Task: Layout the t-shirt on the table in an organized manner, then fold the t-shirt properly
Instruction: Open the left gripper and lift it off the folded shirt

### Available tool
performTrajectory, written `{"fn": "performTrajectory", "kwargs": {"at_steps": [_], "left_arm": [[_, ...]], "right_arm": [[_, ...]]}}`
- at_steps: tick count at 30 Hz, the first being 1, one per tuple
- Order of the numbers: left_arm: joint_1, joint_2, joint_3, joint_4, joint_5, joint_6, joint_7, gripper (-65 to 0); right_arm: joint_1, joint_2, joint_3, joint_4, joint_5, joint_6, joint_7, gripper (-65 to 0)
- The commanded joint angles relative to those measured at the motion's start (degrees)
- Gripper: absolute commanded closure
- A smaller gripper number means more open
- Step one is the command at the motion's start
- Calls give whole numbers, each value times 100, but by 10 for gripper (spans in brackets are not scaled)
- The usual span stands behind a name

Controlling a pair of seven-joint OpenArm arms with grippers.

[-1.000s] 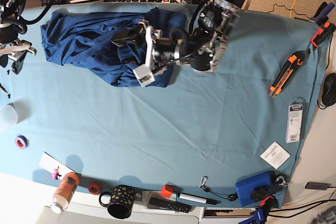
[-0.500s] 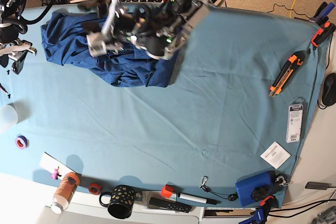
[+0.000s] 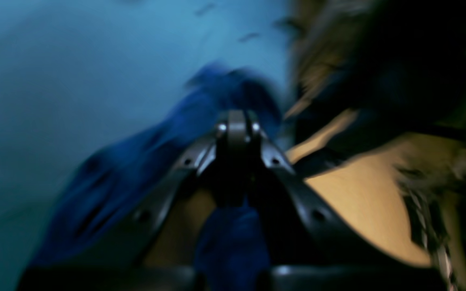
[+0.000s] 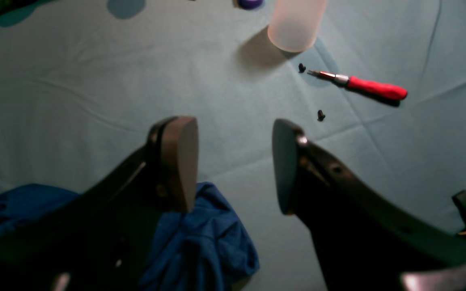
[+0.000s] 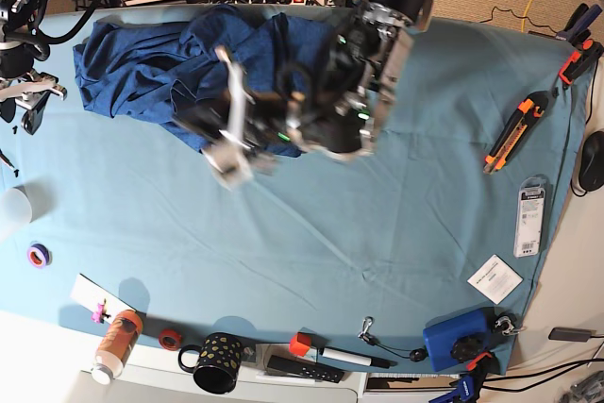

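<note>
Crowding the lower edge of the base frame are loose items on the table's (image 5: 311, 261) near rim: a black mug (image 5: 215, 361), an orange bottle (image 5: 115, 342), a marker (image 5: 344, 357). Beyond them the teal cloth lies bare to mid-frame. There the left gripper (image 5: 231, 139) hangs, blurred, its jaws closed together; the left wrist view shows navy fabric around them, but blur hides whether any is pinched. The t-shirt (image 5: 142, 68) lies bunched in the upper left of the frame, its long axis running left to right, mostly up and left of that gripper. The right gripper (image 4: 235, 169), jaws wide and empty, hovers at the shirt's left end; a red screwdriver (image 4: 372, 87) lies beyond. Spreading probably needs both arms pulling apart along that axis.
</note>
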Motion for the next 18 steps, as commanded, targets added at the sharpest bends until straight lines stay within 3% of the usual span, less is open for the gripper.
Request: {"fn": "performTrajectory", "kwargs": {"at_steps": [1,9,18], "left_arm": [[-37,92,-96,96,-173,-46,-103,0],[400,-581,-308,96,-199,-55,-129,0],[538,-664,-308,96,-166,-55,-240,0]], "right_arm": [[17,81,13,90,157,17,173,-294],[20,81,13,90,240,20,173,-294],[17,81,13,90,240,20,166,-294]]}}
